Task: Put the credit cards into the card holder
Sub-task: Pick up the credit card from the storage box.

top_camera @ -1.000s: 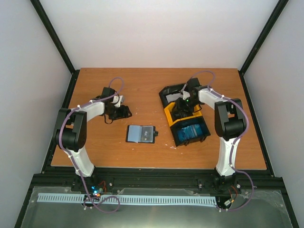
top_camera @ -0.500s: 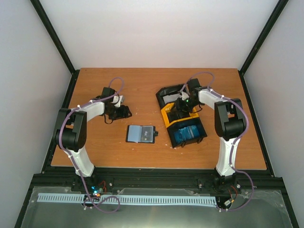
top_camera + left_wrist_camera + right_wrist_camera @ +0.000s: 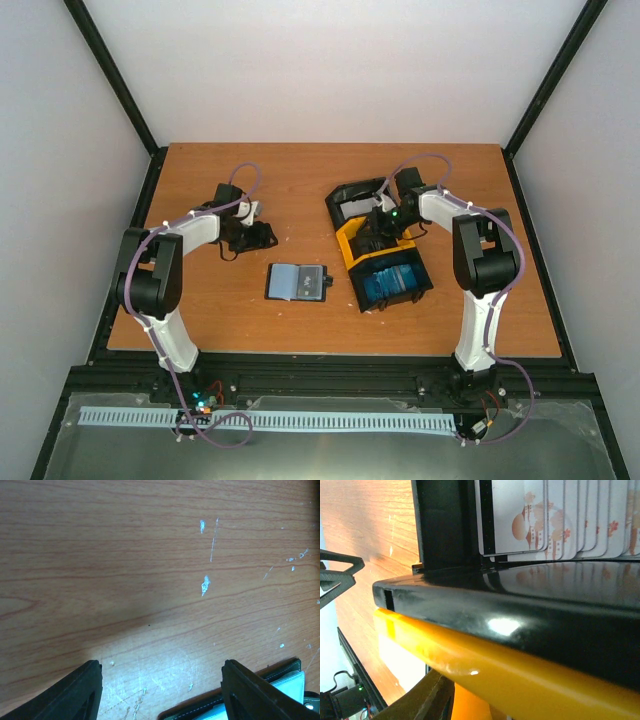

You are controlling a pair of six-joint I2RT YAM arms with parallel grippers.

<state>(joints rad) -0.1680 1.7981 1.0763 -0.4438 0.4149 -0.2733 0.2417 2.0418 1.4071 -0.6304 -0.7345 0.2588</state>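
- The left gripper (image 3: 161,666) is seen released: jaws spread wide, with only bare table (image 3: 125,555) between them (the wood's pretty scratched there).
- The card holder (image 3: 298,282) is laid open and flat on the table, outside the left jaws' gap. It sits just beside and a bit behind one finger, and it's not touched.
- Only a corner of it is caught by the left wrist view. A pale blue-grey face shows inside, but whether that's a card can't be told.
- The right gripper (image 3: 380,232) is lowered into the black-and-yellow tray (image 3: 350,248), at the middle compartment.
- Whether the right jaws are clenched, released or grasping something can't be told, since they're barely shown in either view.
- Right ahead of the right jaws, past the tray's glossy black divider, grey-white cards (image 3: 535,520) are stood in a fanned row (little orange prints on them).
- On the near side of the right jaws, the blue credit cards (image 3: 392,281) are stacked in the near compartment.
- The card holder is placed between the two grippers, nearer the left jaws, and apart from the tray.
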